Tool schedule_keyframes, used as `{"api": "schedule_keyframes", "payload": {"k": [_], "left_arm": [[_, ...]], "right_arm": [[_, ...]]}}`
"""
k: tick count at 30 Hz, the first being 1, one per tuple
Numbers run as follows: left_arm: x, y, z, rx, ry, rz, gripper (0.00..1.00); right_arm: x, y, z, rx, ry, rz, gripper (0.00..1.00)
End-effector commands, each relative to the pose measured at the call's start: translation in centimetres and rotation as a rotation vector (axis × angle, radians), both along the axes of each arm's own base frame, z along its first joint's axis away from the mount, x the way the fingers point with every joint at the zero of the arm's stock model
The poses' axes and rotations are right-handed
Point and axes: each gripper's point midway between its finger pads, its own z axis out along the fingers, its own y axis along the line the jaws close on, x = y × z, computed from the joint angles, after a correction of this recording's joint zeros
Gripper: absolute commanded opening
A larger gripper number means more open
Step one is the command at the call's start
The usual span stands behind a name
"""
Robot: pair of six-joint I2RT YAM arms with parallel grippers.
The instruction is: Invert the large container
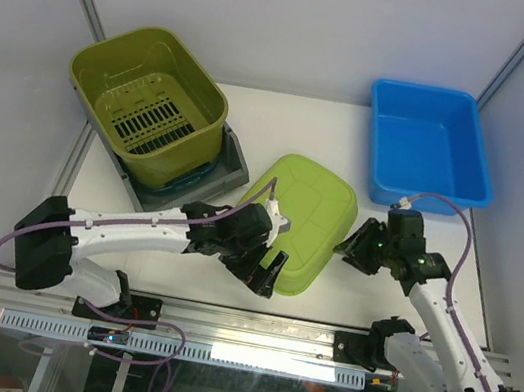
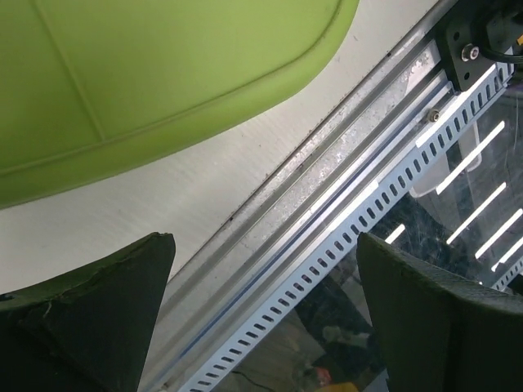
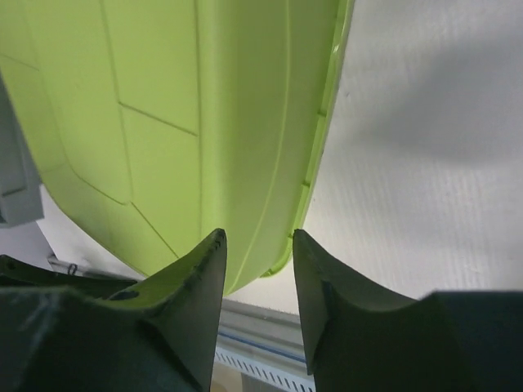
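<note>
1. Nearest, a perforated aluminium rail [image 1: 249,328] runs along the front edge of the white, matte tabletop [image 1: 304,127].
2. The left pincer [image 1: 264,273] sits just beside the lime container's near-left corner. Its dark padded jaws are spread wide and hold nothing; its wrist view shows the tabletop and the rail between them.
3. The right pincer [image 1: 346,247] is at the container's right edge. Its jaws stand partway apart, with the rim just beyond the tips. I see nothing pinched.
4. The large lime container [image 1: 304,219] lies mid-tabletop with its bottom up and its rim down. It is smooth moulded plastic, a rounded rectangle with shallow raised panel lines on the base and a thin lip. The turn looks unfinished, and both arms are still at the container's edges.
5. Far left, an olive basket [image 1: 147,100] with a slotted floor stands open side up on a grey tray [image 1: 232,165].
6. Far right is a glossy blue bin [image 1: 428,144], upright and rectangular.
</note>
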Motion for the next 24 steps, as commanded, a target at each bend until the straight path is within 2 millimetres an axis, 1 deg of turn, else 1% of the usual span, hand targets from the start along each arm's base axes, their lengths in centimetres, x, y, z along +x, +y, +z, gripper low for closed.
{"api": "schedule_keyframes", "payload": {"k": [1, 2, 4, 6, 7, 8, 10, 13, 16, 18, 20, 22, 24], "left_arm": [[0.0, -3.0, 0.4, -0.094, -0.009, -0.074, 0.99], [0.3, -3.5, -0.4, -0.082, -0.01, -0.074, 0.99], [0.8, -4.1, -0.9, -0.087, -0.023, -0.076, 0.99], [1.0, -4.5, -1.3, -0.088, -0.027, -0.079, 0.99], [1.1, -4.7, -1.6, -0.087, -0.029, -0.076, 0.99], [1.3, -4.8, -1.7, -0.086, -0.034, -0.073, 0.99], [1.9, -5.0, -2.1, -0.084, -0.056, -0.056, 0.99], [3.2, -5.5, -2.5, -0.08, -0.076, -0.009, 0.99], [4.0, -6.8, -2.2, -0.098, -0.083, -0.008, 0.99], [4.0, -7.1, -1.6, -0.111, -0.084, -0.013, 0.99], [4.0, -6.8, -1.2, -0.117, -0.094, -0.003, 0.99], [4.1, -6.4, -0.4, -0.13, -0.11, 0.015, 0.99], [4.1, -5.9, 1.0, -0.154, -0.126, 0.039, 0.99]], "right_arm": [[1.4, 3.2, -0.5, 0.06, -0.041, 0.004, 0.36], [1.4, 3.7, -1.1, 0.055, -0.029, 0.012, 0.32], [1.8, 4.5, -2.1, 0.054, -0.021, 0.021, 0.23], [2.8, 5.2, -2.7, 0.062, -0.022, 0.02, 0.17], [3.6, 5.5, -2.7, 0.065, -0.028, 0.017, 0.13], [4.4, 5.7, -2.6, 0.063, -0.041, 0.013, 0.12], [6.6, 6.2, -1.8, 0.055, -0.087, 0.016, 0.11], [10.3, 6.4, -0.3, 0.004, -0.165, 0.005, 0.12], [12.3, 6.1, 1.9, -0.036, -0.199, 0.008, 0.11], [12.8, 5.2, 3.9, -0.081, -0.242, -0.005, 0.13], [12.5, 3.4, 5.4, -0.141, -0.281, -0.029, 0.18], [11.5, 0.9, 6.6, -0.209, -0.305, -0.073, 0.24], [10.1, -2.1, 7.5, -0.284, -0.318, -0.128, 0.3]]}}
